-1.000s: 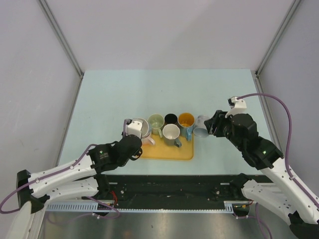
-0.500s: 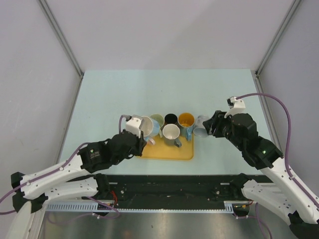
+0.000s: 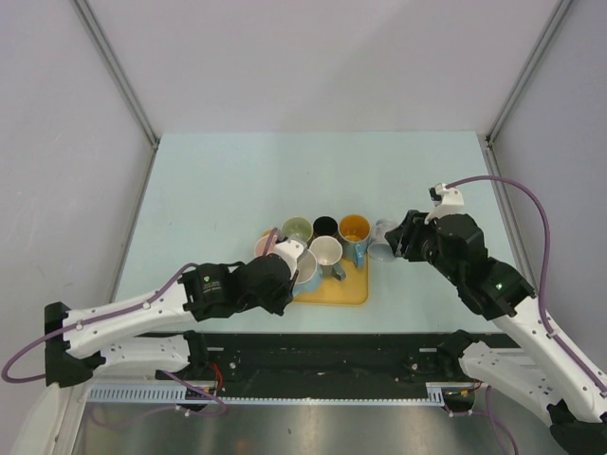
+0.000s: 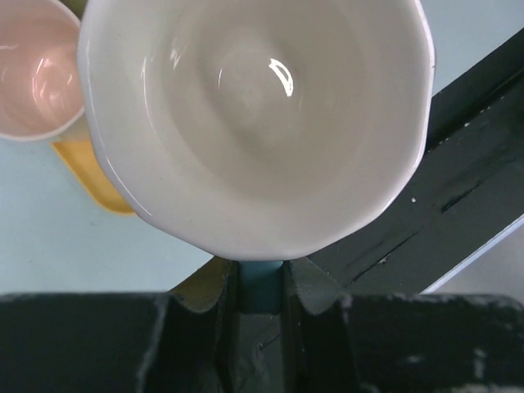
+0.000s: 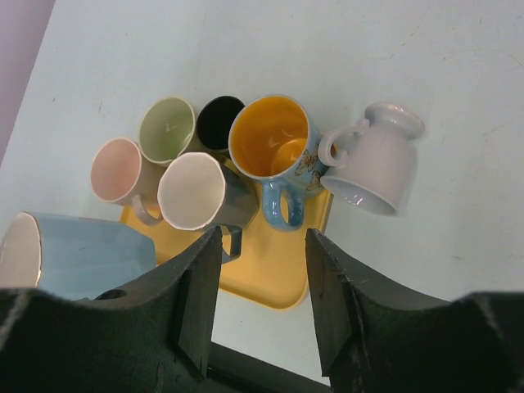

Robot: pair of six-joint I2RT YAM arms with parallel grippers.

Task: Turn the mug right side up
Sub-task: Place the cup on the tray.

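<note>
Top external: yellow tray (image 3: 349, 290) sits mid-counter (image 3: 209, 190). Five mugs stand mouth-up on the tray: pink (image 3: 266, 245) at its left end, then green (image 3: 297, 229), black (image 3: 325, 226) and an orange-lined one (image 3: 354, 227) along its far edge, with a white-lined grey one (image 3: 326, 252) in front of them. Left tool (image 3: 290, 263) is at the tray's near-left corner, gripping a light blue mug (image 3: 306, 273) that is tipped on its side. Cannot tell whether that mug touches the tray. A pale mug (image 3: 383, 241) lies on its side on the counter just off the tray's right edge. Right tool (image 3: 404, 239) is just right of it.

Left wrist: the blue mug's white interior fills the view, mouth toward the lens. Both fingers (image 4: 205, 299) are pressed on a blue strip of the mug at its lower edge. The pink mug and a tray corner show behind, at upper left.

Right wrist: fingers (image 5: 201, 286) are partly open and hold nothing, hanging beside the pale mug. The pale mug lies on its side, flared foot toward the top of the view, its handle toward the orange-lined mug. The blue mug lies sideways past the tray's left end, mouth pointing away from the tray.
</note>
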